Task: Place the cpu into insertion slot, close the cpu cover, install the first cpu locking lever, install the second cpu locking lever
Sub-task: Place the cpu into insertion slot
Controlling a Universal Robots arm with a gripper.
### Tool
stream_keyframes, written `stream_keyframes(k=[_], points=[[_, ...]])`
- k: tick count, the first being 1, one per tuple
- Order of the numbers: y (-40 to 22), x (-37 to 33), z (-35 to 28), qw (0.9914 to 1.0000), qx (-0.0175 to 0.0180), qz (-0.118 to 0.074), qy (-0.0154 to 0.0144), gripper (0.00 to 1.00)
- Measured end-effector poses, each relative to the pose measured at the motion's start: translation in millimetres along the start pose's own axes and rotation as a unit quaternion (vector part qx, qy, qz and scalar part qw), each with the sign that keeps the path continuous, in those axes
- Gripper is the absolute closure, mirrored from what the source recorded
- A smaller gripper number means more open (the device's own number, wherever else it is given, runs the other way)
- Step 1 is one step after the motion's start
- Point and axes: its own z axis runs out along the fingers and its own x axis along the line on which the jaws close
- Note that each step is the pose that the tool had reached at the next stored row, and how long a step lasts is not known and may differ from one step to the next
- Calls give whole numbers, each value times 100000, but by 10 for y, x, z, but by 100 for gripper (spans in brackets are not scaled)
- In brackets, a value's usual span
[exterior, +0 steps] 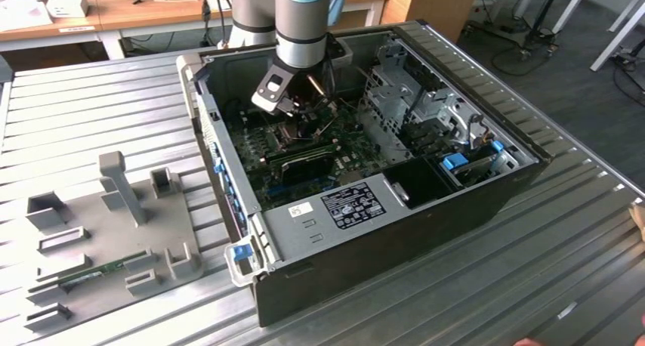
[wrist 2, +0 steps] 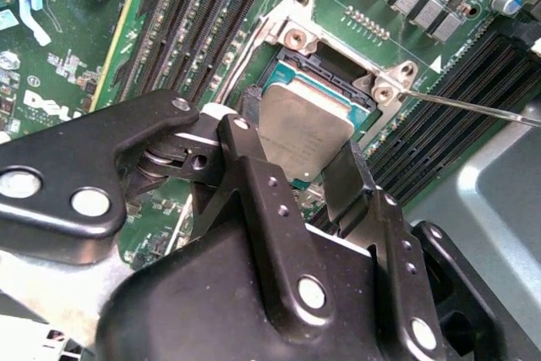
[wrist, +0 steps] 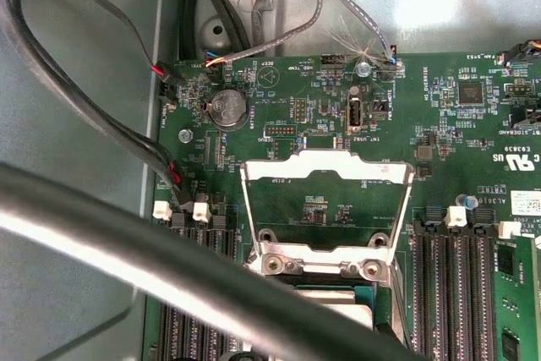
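Inside the open computer case [exterior: 403,263] lies one green circuit board [exterior: 343,146], its single insertion slot [wrist 2: 334,84] uncovered with the one cpu cover [wrist: 279,166] swung up — and the gripper [wrist 2: 300,145], its two fingers closed on opposite edges, holds the one cpu [wrist 2: 304,124] tilted just over that slot.

cpu [wrist: 334,300] | mostly hidden | behind blurred foreground cable [wrist: 169,264]
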Motion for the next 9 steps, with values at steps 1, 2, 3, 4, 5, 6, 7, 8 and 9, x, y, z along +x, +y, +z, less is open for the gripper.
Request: stream_keyframes(k=[1,2,3,4,5,6,7,8,9], points=[[0,0,0,100000,-1,-3,-2,46],[0,0,0,100000,-35,-9,2,46],[-1,0,0,100000,-133,-6,1,46],[-2,0,0,100000,-258,-13,3,46],[-3,0,1,99999,-332,-20,11,46],[-5,0,0,99999,-420,-22,2,46],[-7,0,0,99999,-537,-28,-4,46],[-9,0,0,99998,-671,-37,-3,46],[-11,0,0,99997,-793,-41,1,46]])
